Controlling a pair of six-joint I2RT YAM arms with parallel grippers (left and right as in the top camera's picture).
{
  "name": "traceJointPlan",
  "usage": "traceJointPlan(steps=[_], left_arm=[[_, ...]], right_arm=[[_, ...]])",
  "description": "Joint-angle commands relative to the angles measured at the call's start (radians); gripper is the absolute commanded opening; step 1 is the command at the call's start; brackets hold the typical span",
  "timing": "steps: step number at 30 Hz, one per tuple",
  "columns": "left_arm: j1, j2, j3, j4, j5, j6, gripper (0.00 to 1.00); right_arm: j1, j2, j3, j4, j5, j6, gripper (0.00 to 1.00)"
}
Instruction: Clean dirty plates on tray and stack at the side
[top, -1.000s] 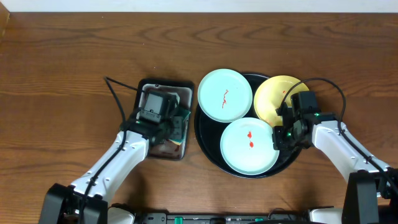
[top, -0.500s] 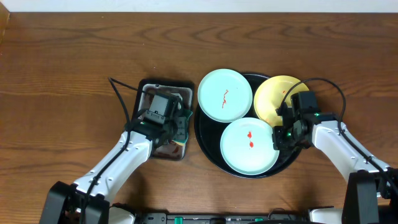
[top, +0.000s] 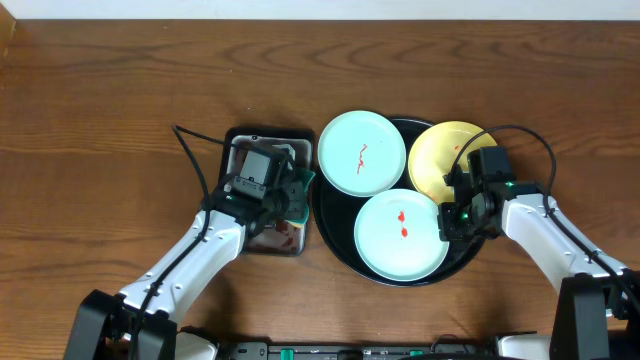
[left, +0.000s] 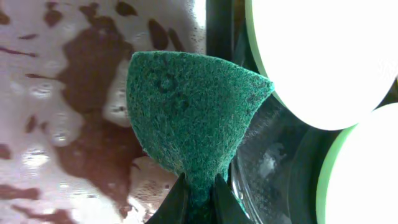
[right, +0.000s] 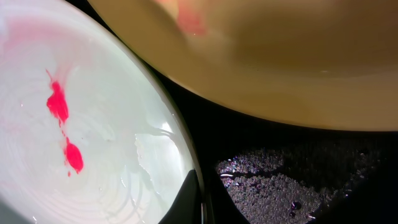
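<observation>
Three plates lie on the round black tray. A mint plate with a thin red squiggle lies at the back left. A yellow plate lies at the back right. A mint plate with red spots lies at the front. My left gripper is shut on a green sponge over the small metal tray, close to the black tray's left rim. My right gripper is shut on the right rim of the front mint plate, below the yellow plate.
The small rectangular metal tray holds reddish stains and wet film. Bare brown wood tabletop lies to the left, behind and in front of both trays. Cables run from both arms.
My left gripper has moved slightly right with the sponge, near the right edge of the metal tray. The right arm and the plates have not moved.
</observation>
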Motion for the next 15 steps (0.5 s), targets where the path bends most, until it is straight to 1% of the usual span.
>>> traceJointPlan(steps=[1,6,10,13,15], left_arm=[[0.021,-0.049,0.003,0.006,-0.044,-0.012,0.07],[0.057,-0.172,0.028,0.032,-0.054,0.036,0.07],[0.118,-0.257,0.027,0.046,-0.036,0.011,0.07],[0.186,-0.282,0.027,0.052,0.128,0.012,0.07],[0.243,-0.283,0.027,0.056,0.3,0.057,0.07]], right_arm=[[0.005,0.002,0.018,0.001,-0.006,0.003,0.01],[0.005,0.002,0.018,0.001,-0.006,0.003,0.01],[0.005,0.002,0.018,0.002,-0.005,0.003,0.01],[0.005,0.002,0.018,0.002,-0.005,0.002,0.01],[0.005,0.002,0.018,0.002,-0.002,0.002,0.01]])
